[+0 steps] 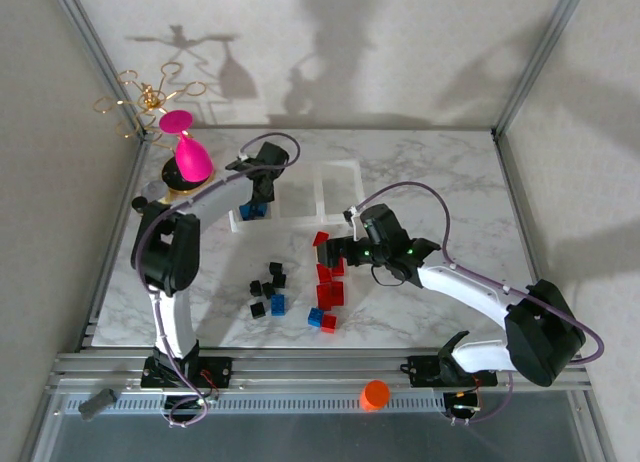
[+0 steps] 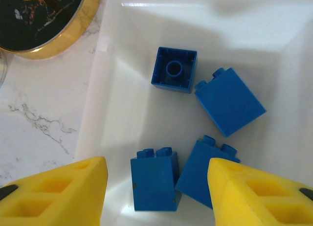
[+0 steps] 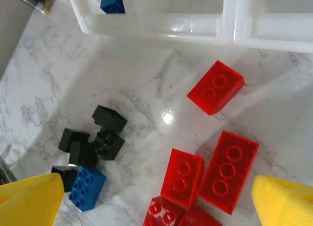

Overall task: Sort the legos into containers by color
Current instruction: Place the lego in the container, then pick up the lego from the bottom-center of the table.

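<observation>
Legos lie in two places: some already in the tray point(image 1: 338, 165), most loose on the marble surface point(image 1: 440, 182). The tray of three clear bins sits toward the far middle of the surface. Its left bin point(image 2: 98, 113) holds four blue legos point(image 2: 230, 101). One lies with its hollow underside up and the other three lie on their sides, two of them touching at the near end.

The left gripper point(image 2: 156, 187) hangs directly above that bin, its yellow fingers point(image 2: 54, 194) spread wide apart, the blue legos lying on the bin floor beneath the gap. Just outside the bin wall, the edge of a gold-rimmed disc point(image 2: 44, 20) rests on the surface. In the top view a pink goblet point(image 1: 188, 154) stands just left of the tray.

The right gripper point(image 3: 156, 201) hovers over the loose pile in front of the tray, its fingers also wide apart. Below it lie red legos point(image 3: 228, 171) of mixed lengths, several touching — one more red brick point(image 3: 215, 86) lies apart, near the tray's front wall. To their left is a tight cluster of black legos point(image 3: 93, 138), with a single blue brick point(image 3: 87, 188) just beside it.

An orange cap point(image 1: 375, 394) sits on the rail at the near edge, between the arm bases.
</observation>
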`<state>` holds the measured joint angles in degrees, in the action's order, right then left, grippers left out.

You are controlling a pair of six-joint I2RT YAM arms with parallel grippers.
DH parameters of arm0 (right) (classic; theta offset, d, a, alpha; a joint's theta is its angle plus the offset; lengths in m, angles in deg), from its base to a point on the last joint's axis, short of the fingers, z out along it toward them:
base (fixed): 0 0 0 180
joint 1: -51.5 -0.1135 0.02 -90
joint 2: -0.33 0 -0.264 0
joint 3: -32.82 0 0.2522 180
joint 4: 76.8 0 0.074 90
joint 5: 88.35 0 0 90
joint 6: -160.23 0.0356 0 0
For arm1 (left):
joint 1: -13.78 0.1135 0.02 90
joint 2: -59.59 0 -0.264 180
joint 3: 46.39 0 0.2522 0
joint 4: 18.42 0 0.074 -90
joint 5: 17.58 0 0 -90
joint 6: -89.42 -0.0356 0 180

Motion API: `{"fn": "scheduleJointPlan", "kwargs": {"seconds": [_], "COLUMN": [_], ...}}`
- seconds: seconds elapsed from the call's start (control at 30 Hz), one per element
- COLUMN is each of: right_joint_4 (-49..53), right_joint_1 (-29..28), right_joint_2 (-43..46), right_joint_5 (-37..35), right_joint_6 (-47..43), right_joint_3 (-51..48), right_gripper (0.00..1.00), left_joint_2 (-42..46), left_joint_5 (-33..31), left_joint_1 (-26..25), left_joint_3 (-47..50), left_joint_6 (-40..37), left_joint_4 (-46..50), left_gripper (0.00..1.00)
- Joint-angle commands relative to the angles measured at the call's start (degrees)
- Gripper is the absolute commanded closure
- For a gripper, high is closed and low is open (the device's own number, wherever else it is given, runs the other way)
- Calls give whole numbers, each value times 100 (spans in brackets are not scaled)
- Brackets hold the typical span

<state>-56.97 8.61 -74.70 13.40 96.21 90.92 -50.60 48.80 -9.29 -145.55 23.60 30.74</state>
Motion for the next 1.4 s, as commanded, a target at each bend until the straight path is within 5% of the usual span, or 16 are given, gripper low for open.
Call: {"fn": "scheduleJointPlan", "kwargs": {"seconds": [0.0, 0.37, 0.8, 0.97, 1.37], "right_joint_4": [499, 1816, 2414, 2595, 2874], "right_joint_1": [-196, -1125, -2453, -2716, -3120], "right_joint_2": [-110, -617, -1285, -1547, -2121], "right_joint_5": [-163, -527, -1159, -1343, -1746], "right_joint_6": [-355, -1032, -1516, -1655, -1817], "right_joint_3": [356, 977, 1363, 1557, 1758], "right_gripper": [1, 1, 8, 15, 29], "left_joint_2": [735, 2961, 5207, 5769, 6587], "left_joint_5": [266, 1278, 2356, 2473, 2622], "left_joint_1": [-70, -492, -646, -655, -673], "left_joint_3": [193, 2201, 4157, 4548, 4837], "left_joint_6": [155, 739, 1288, 1493, 1892], "left_joint_4": [-4, -825, -712, -502, -131], "left_gripper": [43, 35, 11, 0, 0]}}
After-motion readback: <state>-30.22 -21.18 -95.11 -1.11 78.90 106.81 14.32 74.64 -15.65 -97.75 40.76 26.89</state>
